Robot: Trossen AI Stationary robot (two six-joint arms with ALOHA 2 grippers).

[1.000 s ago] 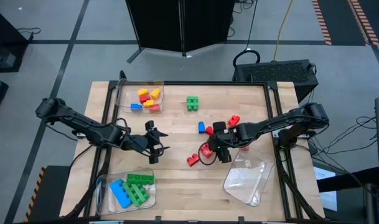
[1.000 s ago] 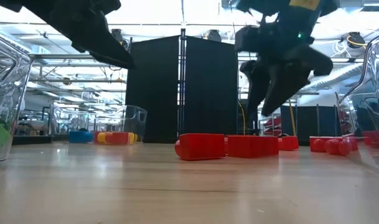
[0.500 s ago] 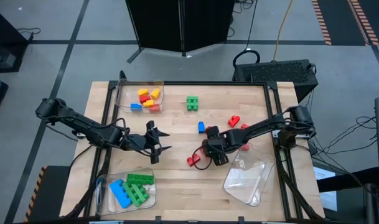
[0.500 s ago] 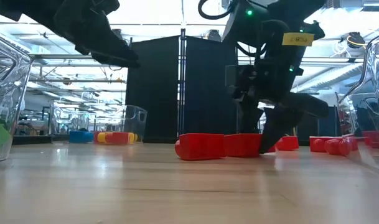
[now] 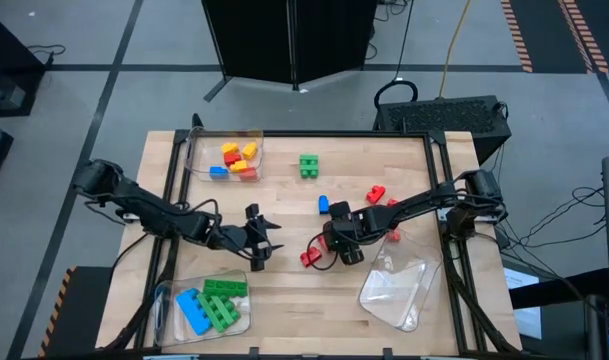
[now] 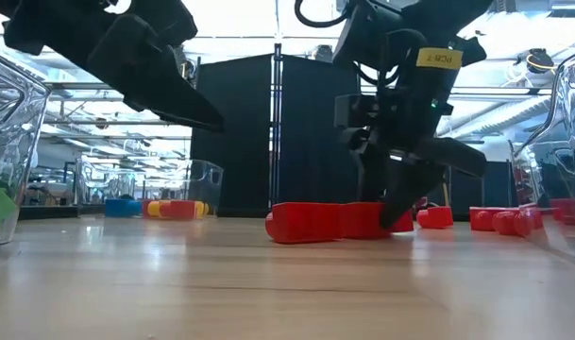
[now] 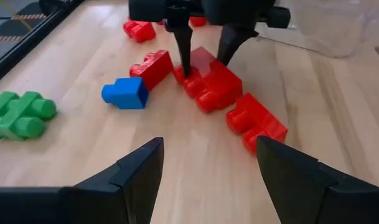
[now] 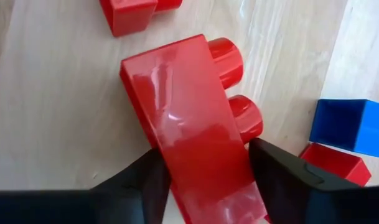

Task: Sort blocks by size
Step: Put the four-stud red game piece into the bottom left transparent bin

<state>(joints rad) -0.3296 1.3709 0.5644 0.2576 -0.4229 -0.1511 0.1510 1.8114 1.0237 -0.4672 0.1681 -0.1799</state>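
Right wrist view had the right gripper [image 8: 205,180] straddling a glossy red studded plastic brick [image 8: 189,143], fingers on both long sides, closing but grip not confirmed; brick's long axis ran fwd between them, lying on wooden table [image 5: 284,195] centre-right. Left gripper [image 5: 261,238] hovered nearby, spread, empty. Right arm nearer. Yellow tag on wrist unreadable.

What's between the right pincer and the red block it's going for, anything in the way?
Nothing visible. The right pincer already straddles the red block, a finger on each side. A blue block lies beside it, clear of the fingers.
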